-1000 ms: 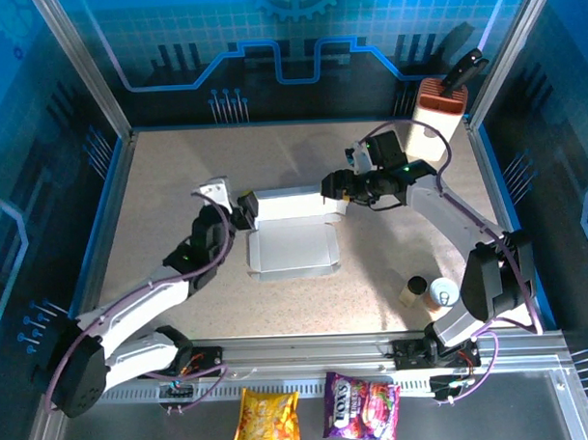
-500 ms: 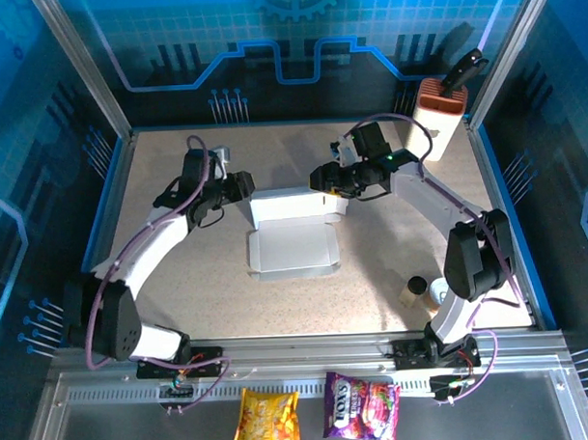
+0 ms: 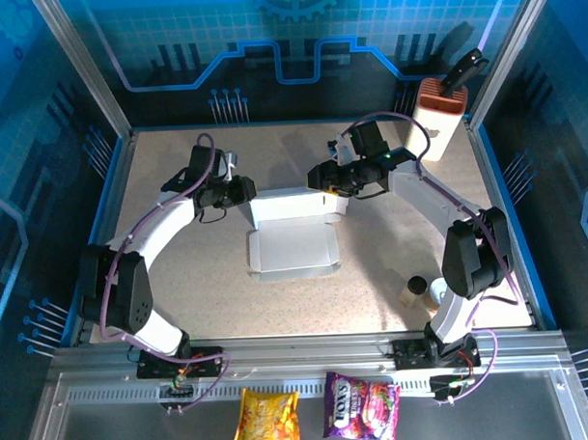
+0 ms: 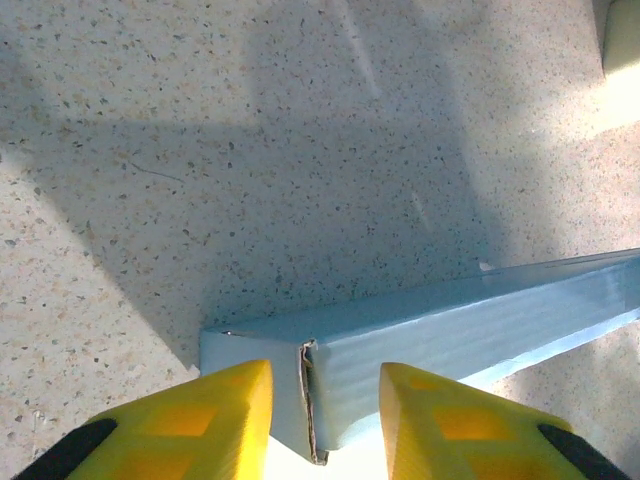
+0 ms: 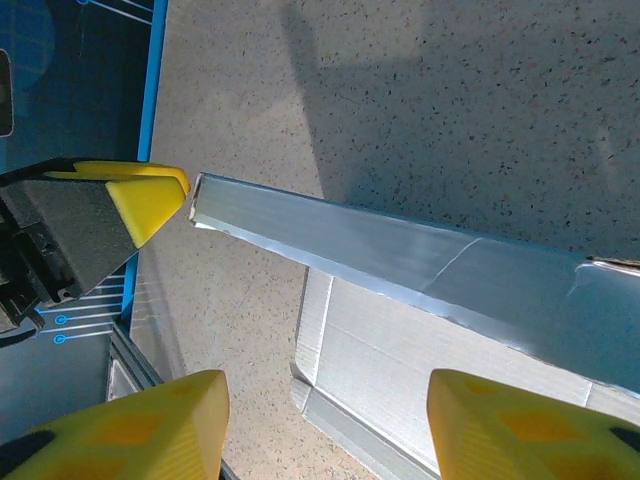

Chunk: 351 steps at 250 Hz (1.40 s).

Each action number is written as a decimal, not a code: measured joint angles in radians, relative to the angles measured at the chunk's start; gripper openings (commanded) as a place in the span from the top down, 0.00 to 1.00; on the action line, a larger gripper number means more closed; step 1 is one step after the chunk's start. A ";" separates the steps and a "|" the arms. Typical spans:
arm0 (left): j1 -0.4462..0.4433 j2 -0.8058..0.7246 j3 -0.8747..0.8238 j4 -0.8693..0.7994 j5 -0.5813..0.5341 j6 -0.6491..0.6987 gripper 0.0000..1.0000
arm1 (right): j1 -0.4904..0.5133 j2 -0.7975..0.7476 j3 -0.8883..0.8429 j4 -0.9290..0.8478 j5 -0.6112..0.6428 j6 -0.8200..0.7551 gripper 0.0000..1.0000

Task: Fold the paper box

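The paper box (image 3: 295,203) sits mid-table as a pale grey-white shallow tray, with its lid panel (image 3: 293,249) lying flat toward the front. My left gripper (image 3: 241,191) is at the box's left end. In the left wrist view its yellow fingers (image 4: 215,420) stand open on either side of the box's corner seam (image 4: 310,390), midpoint (image 4: 322,405). My right gripper (image 3: 322,178) hovers over the box's back right, half open. Below it are the box wall (image 5: 400,255) and the lid panel (image 5: 440,370). The left fingertip (image 5: 150,200) touches the wall's far end.
A tall white-and-orange container (image 3: 438,118) stands at the back right corner. Two small cups (image 3: 427,292) sit near the right arm's base. Snack bags (image 3: 265,419) lie outside the front rail. Blue walls and metal posts ring the table.
My left gripper has turned and come down a little at the box's left end. The right gripper has shifted slightly left.
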 measured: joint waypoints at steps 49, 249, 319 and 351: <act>0.000 0.021 0.001 -0.003 0.002 0.004 0.74 | 0.000 0.000 0.000 0.000 0.000 0.000 0.44; 0.001 -0.065 -0.125 0.076 0.043 -0.003 0.78 | 0.000 0.004 0.039 -0.104 0.110 -0.045 0.44; 0.001 -0.063 -0.125 0.077 0.043 -0.003 0.78 | 0.000 0.055 0.096 -0.151 0.181 -0.064 0.40; 0.001 -0.063 -0.125 0.077 0.042 -0.002 0.78 | 0.000 0.072 0.092 -0.166 0.193 -0.061 0.39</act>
